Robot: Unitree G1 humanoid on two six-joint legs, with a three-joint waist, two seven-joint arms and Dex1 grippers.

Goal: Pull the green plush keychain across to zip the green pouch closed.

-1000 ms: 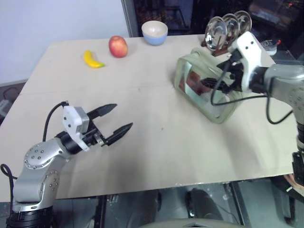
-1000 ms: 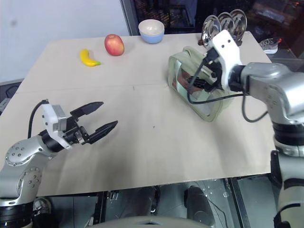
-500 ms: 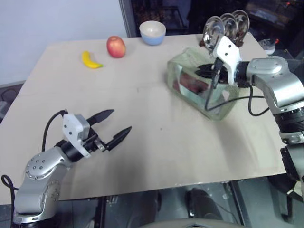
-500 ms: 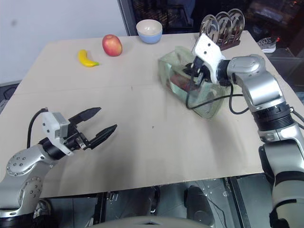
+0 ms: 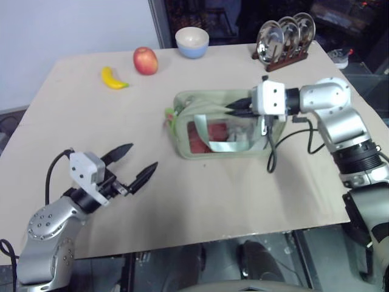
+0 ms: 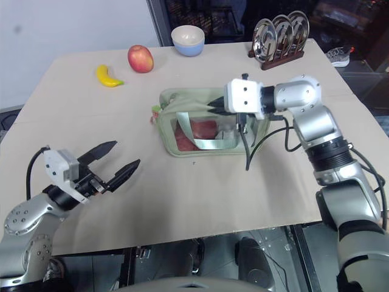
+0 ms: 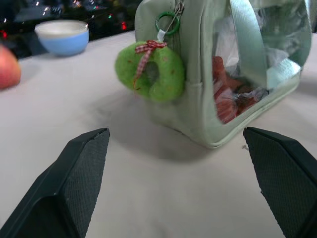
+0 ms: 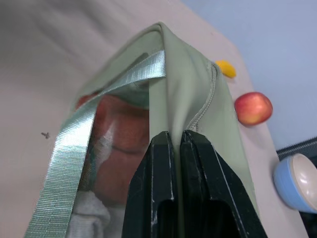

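Observation:
The green pouch (image 5: pixel 219 135) lies long side toward me at the table's middle, with reddish contents behind its clear window and green straps. The green plush keychain (image 7: pixel 151 72) hangs from a ring at the pouch's left end (image 5: pixel 169 115), clear of the table. My right gripper (image 5: pixel 231 110) reaches in from the right, level, and is shut on the fabric of the pouch's top edge (image 8: pixel 198 99). My left gripper (image 5: pixel 143 156) hovers open near the front left of the table, pointing at the keychain and a hand's breadth short of it.
A banana (image 5: pixel 114 79), an apple (image 5: pixel 145 61) and a blue-and-cream bowl (image 5: pixel 192 41) stand along the table's far edge. A rack of metal plates (image 5: pixel 284 39) sits at the far right. The table's front edge (image 5: pixel 200 240) runs close below my left gripper.
The right gripper closed on the pouch's top edge and dragged it left toward the table's middle, turning it broadside. The left gripper sank slightly and stayed open.

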